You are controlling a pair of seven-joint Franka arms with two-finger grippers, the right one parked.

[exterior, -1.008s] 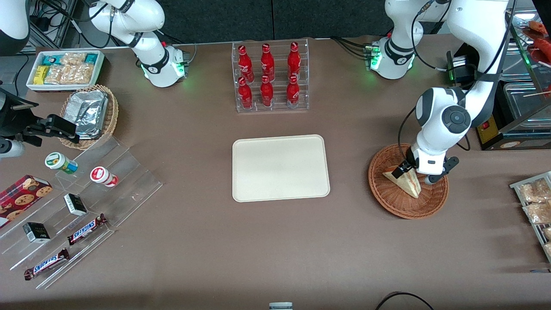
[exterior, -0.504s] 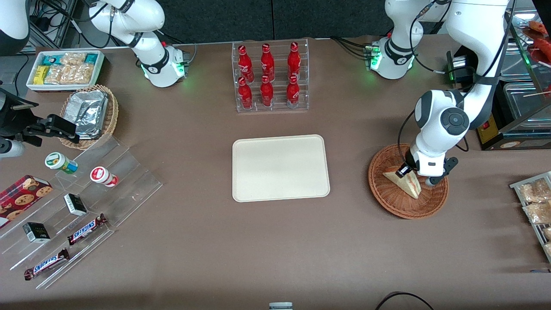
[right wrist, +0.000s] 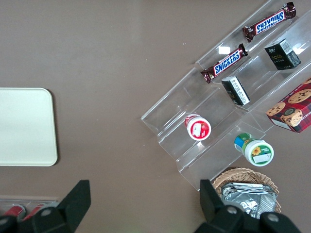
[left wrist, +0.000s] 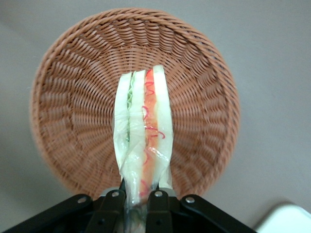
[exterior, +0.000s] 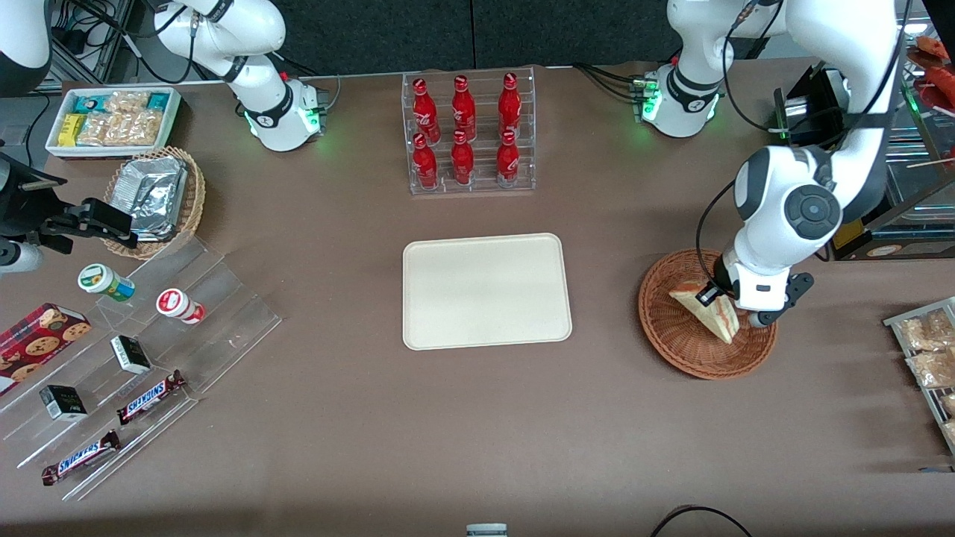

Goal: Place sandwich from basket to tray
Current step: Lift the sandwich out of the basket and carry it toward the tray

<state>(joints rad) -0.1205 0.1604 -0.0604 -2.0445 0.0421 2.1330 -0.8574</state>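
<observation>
The wrapped sandwich (exterior: 707,309) hangs above the reddish-brown wicker basket (exterior: 675,339), pinched at one end by my gripper (exterior: 718,296). In the left wrist view the sandwich (left wrist: 144,136) points away from the camera over the basket (left wrist: 68,116), with red and green filling along its edge. My gripper (left wrist: 138,201) is shut on its wrapped end there. The cream tray (exterior: 486,291) lies bare at the table's middle, toward the parked arm's end from the basket; a corner of the tray (left wrist: 287,219) shows in the left wrist view.
A rack of red bottles (exterior: 468,134) stands farther from the camera than the tray. Clear acrylic steps (exterior: 142,350) with snack bars and cups, a tan basket of foil packs (exterior: 158,198) and a white snack bin (exterior: 112,119) sit at the parked arm's end. Packets (exterior: 925,350) lie at the working arm's end.
My gripper has risen with the sandwich, lifting it off the basket floor and tilting it. The arm's elbow has shifted slightly toward the working arm's end.
</observation>
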